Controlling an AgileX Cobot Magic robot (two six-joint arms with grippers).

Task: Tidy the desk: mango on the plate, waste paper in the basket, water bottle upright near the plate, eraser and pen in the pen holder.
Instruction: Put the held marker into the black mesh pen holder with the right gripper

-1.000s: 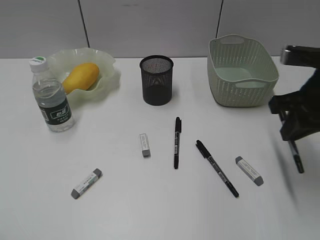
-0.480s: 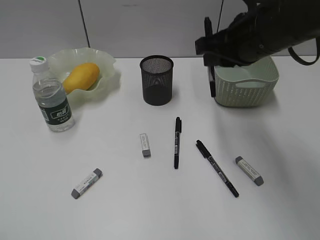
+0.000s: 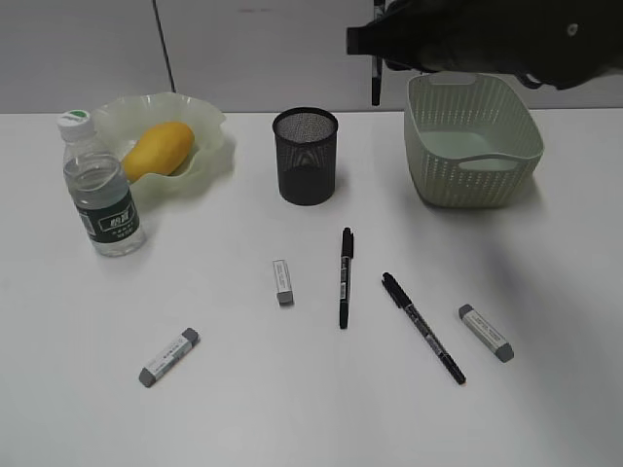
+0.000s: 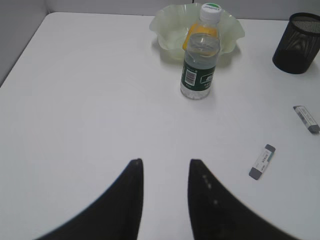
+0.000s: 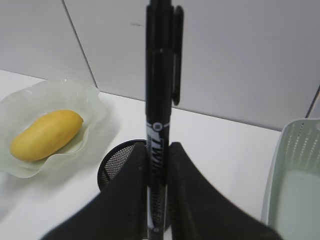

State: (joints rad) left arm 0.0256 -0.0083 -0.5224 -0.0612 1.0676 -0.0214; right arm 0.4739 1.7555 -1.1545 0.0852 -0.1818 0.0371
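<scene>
My right gripper [image 3: 376, 44] is shut on a black pen [image 3: 376, 83], holding it upright in the air between the pen holder [image 3: 305, 156] and the basket [image 3: 472, 141]. In the right wrist view the pen [image 5: 160, 75] stands between the right gripper's [image 5: 156, 146] jaws, with the pen holder [image 5: 117, 160] just below and behind. The mango [image 3: 156, 148] lies on the plate [image 3: 209, 126], and the water bottle [image 3: 100, 185] stands upright beside it. Two pens [image 3: 345, 276] [image 3: 422, 327] and three erasers [image 3: 282, 281] [image 3: 168, 356] [image 3: 485, 332] lie on the desk. My left gripper [image 4: 165, 162] is open and empty. No waste paper shows.
The left wrist view shows the bottle [image 4: 200, 65] in front of the plate [image 4: 170, 25], the pen holder [image 4: 297, 42] at the far right, and two erasers [image 4: 262, 162] [image 4: 306, 118]. A grey wall runs behind the desk [image 3: 78, 321].
My right arm has swung from the right edge of the desk up and leftward with the pen, past the basket, to just right of the pen holder.
</scene>
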